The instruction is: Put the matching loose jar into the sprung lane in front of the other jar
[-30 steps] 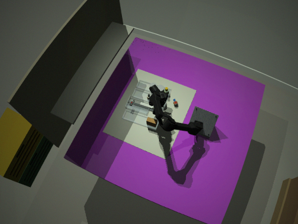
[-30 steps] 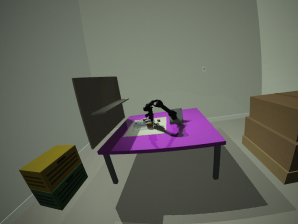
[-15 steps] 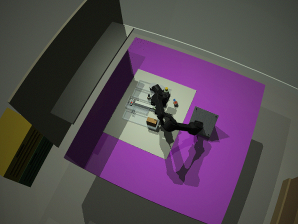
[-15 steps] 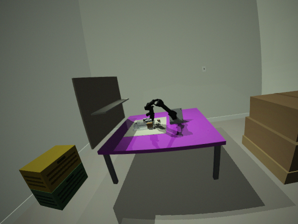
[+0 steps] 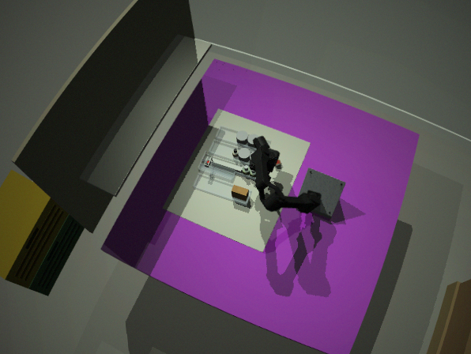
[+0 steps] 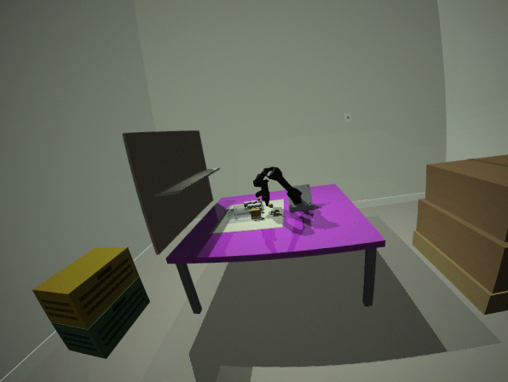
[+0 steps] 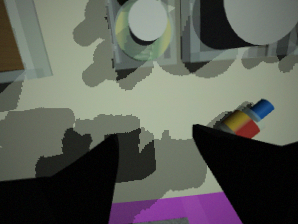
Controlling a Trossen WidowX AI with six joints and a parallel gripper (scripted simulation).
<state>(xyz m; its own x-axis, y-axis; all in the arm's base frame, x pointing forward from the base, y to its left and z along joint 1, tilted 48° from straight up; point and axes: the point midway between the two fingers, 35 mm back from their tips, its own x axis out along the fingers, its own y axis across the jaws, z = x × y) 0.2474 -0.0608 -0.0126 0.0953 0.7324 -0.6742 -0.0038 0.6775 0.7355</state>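
Two green jars with pale lids stand in a row at the front of the clear-walled lane: the rear jar and the front jar. In the wrist view the front jar is inside the lane's end, behind the low front stop; the rear one is out of frame. A pale strip runs in the lane behind them; the pusher plate's contact is too small to tell. My gripper is open and empty, in front of the lane. In the top view the arm hides the fingers.
A blue, yellow and red item lies beside my right finger. Large grey-lidded jars stand in the neighbouring lanes. A brown box is on the other side. The pale mat lies on the purple table.
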